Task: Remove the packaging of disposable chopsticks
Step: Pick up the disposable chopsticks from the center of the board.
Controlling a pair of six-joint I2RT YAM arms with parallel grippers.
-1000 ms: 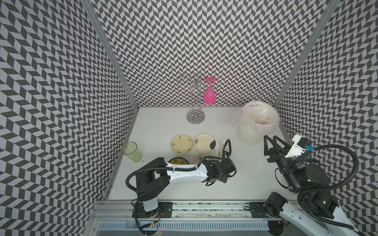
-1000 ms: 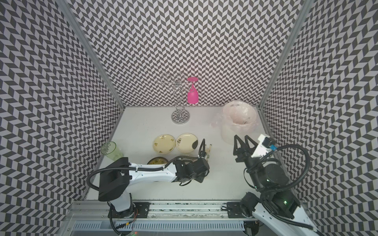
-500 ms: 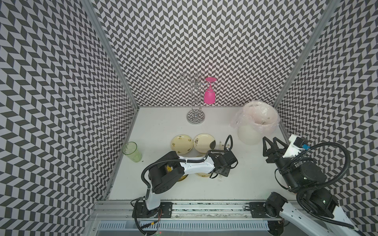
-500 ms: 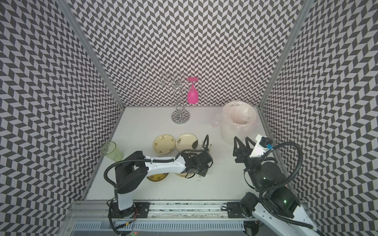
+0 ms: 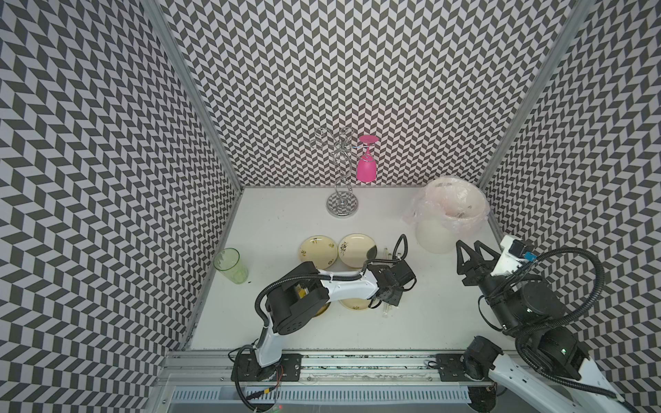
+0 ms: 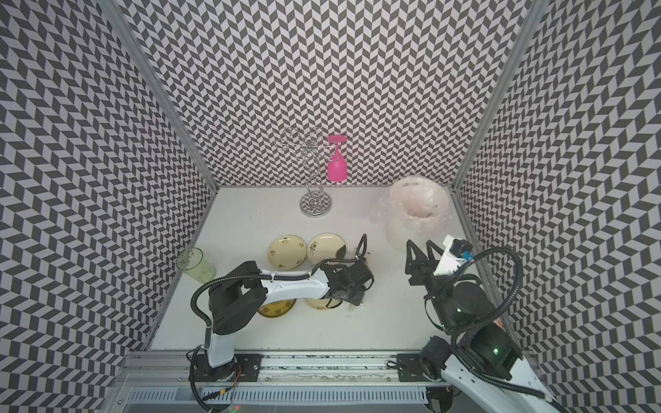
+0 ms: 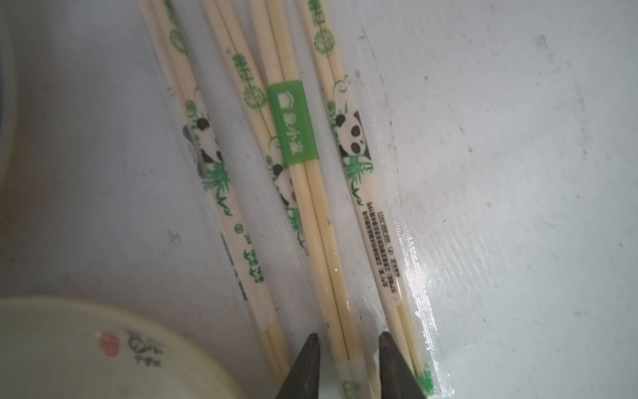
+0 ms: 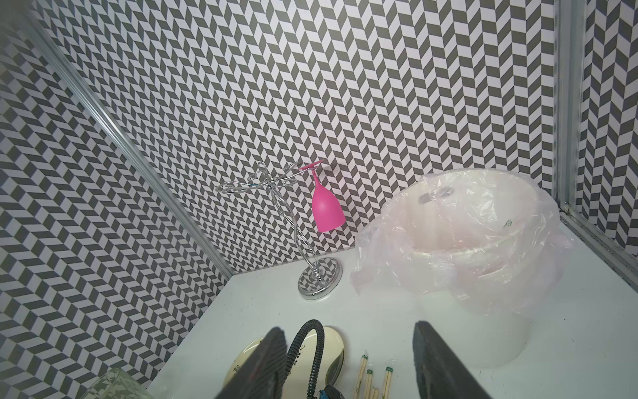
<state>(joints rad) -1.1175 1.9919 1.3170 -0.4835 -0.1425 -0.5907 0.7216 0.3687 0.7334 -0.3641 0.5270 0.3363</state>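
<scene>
Several pairs of disposable chopsticks [image 7: 321, 224] lie side by side on the white table, most in clear packaging [image 7: 393, 193] printed with green marks and a panda. In both top views only their ends [image 5: 388, 314] [image 6: 352, 310] stick out from under the left wrist. My left gripper [image 7: 348, 340] points down over them. Its fingers [image 7: 307, 359] stand narrowly apart on either side of the green-banded pair and do not press it. My right gripper [image 5: 470, 250] [image 6: 419, 247] [image 8: 348, 330] hangs open and empty above the table on the right.
Two cream plates [image 5: 316, 252] [image 5: 356, 250] lie behind the left arm, and another plate [image 7: 86, 352] lies right beside the chopsticks. A white bin lined with a pinkish bag [image 5: 450, 214] stands back right. A green cup [image 5: 230, 266] is at the left, and a wire rack [image 5: 341, 203] with a pink glass [image 5: 366, 168] at the back.
The left arm has swung its elbow inward and pushed its wrist slightly back over the chopsticks, and its jaws have narrowed. The right arm has barely moved.
</scene>
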